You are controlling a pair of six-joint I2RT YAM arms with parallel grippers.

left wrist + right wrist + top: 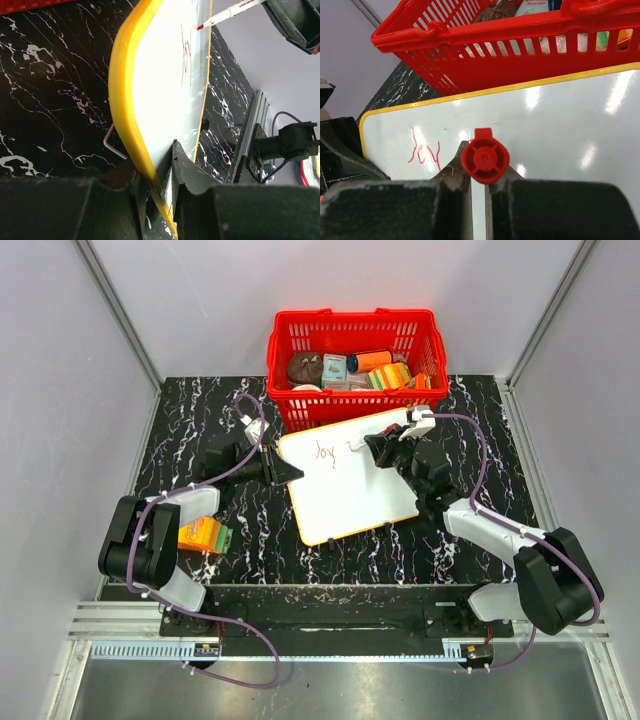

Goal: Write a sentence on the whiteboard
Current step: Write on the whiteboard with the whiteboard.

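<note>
The sentence (323, 452) on the whiteboard (350, 502) reads "joy" in red handwriting. A package (536, 5) in the red basket (470, 32) bears "Sponge". Print on the marker (235, 9) barrel is illegible.

A basket (350, 316) is set at the middle of the table's (470, 420) far edge, with small items packed in it. Just before it, the whiteboard (345, 495) is laid askew near the table's centre. Its left edge is clamped by the left gripper (290, 473). The right gripper (385, 452) is held over its far right part, with a marker (485, 160) gripped in it. Writing (325, 452) is found on the whiteboard's far left part. A small box (205, 535) is placed near the table's left edge, beside the left arm
</note>
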